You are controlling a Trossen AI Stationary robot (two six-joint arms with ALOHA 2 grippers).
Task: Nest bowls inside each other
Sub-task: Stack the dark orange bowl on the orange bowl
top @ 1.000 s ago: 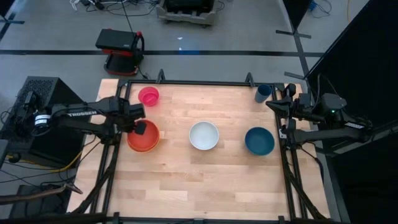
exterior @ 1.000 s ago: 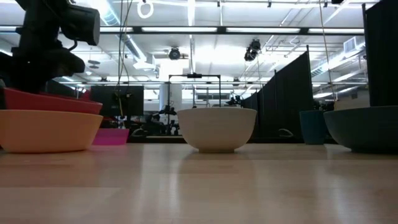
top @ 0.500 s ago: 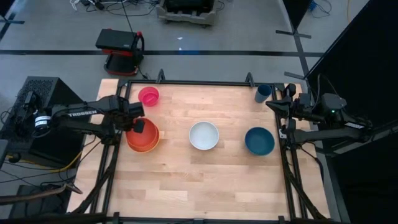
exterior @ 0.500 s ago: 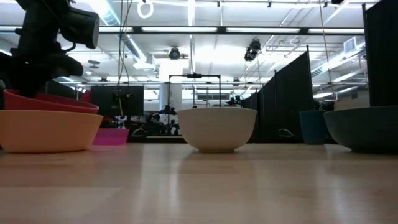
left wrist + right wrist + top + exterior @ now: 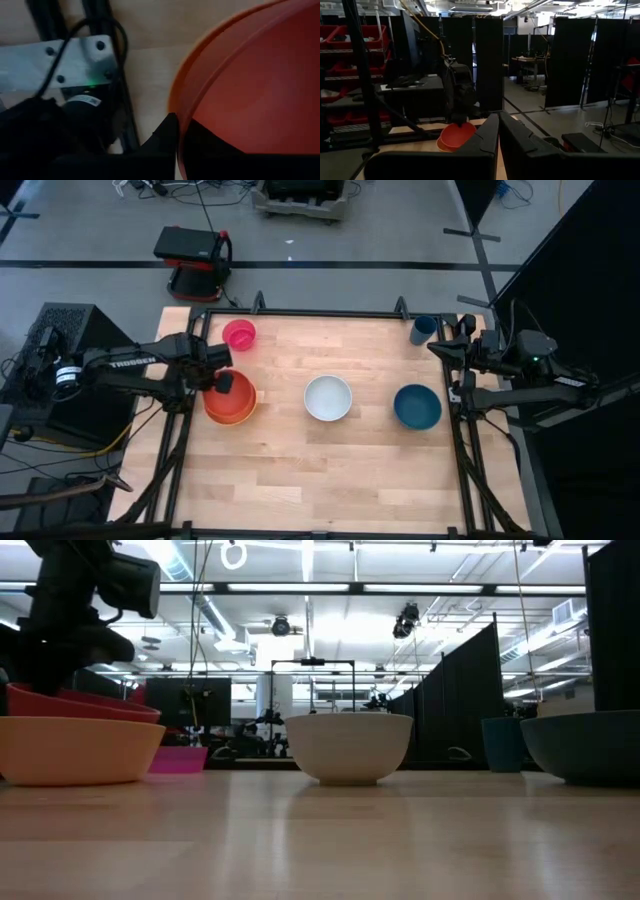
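Two bowls are stacked near the counter's (image 5: pixel 300 470) left edge: the red bowl (image 5: pixel 236 394) tilts inside the orange bowl (image 5: pixel 226 415), its rim pinched by the left fingers (image 5: pixel 226 383). Pink bowl (image 5: pixel 239 334), white bowl (image 5: pixel 328 397), teal bowl (image 5: pixel 417 406) and blue cup (image 5: pixel 423 330) stand apart. Right fingers (image 5: pixel 497 135) closed, empty, at the right edge.

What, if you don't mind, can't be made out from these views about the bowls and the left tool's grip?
- Red bowl: high view, the left tool covers the rim where it grips.
- Orange bowl: low view, cut off by the picture's edge.
- Teal bowl: low view, cut off by the edge.
- Pink bowl: low view, partly hidden behind the orange bowl.
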